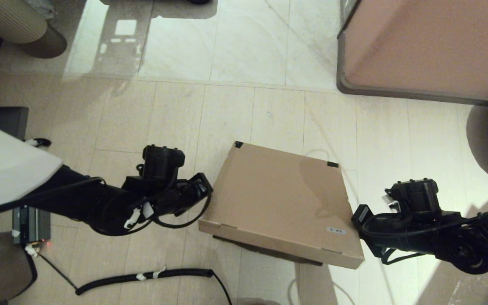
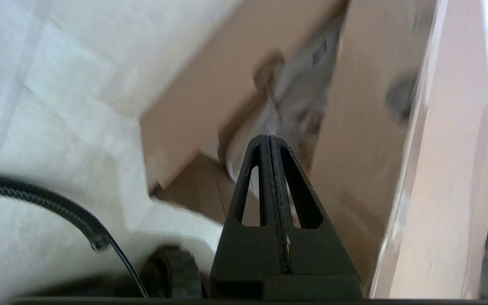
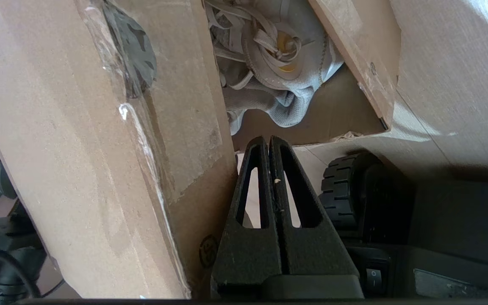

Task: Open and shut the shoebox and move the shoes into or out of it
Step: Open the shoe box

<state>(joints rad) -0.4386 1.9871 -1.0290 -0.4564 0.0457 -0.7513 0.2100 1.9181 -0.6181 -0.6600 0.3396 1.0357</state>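
The brown cardboard shoebox (image 1: 278, 199) sits on the floor between my arms. Its lid is tilted up at the near edge, with dark tape on the two far corners. My left gripper (image 1: 205, 186) is at the lid's left edge and my right gripper (image 1: 359, 217) at its right edge. Both are shut with nothing between the fingers. In the right wrist view the shut gripper (image 3: 268, 139) sits by the raised lid (image 3: 79, 148), with a white lace-up shoe (image 3: 269, 63) inside the box. In the left wrist view the shut gripper (image 2: 268, 137) points into the gap, where the shoes (image 2: 299, 97) show blurred.
A large pinkish-brown cabinet (image 1: 430, 46) stands at the back right. A black coiled cable (image 1: 142, 277) lies on the floor at the front left, next to a small dark device (image 1: 31, 224). A ribbed beige object (image 1: 15, 21) is at the far left corner.
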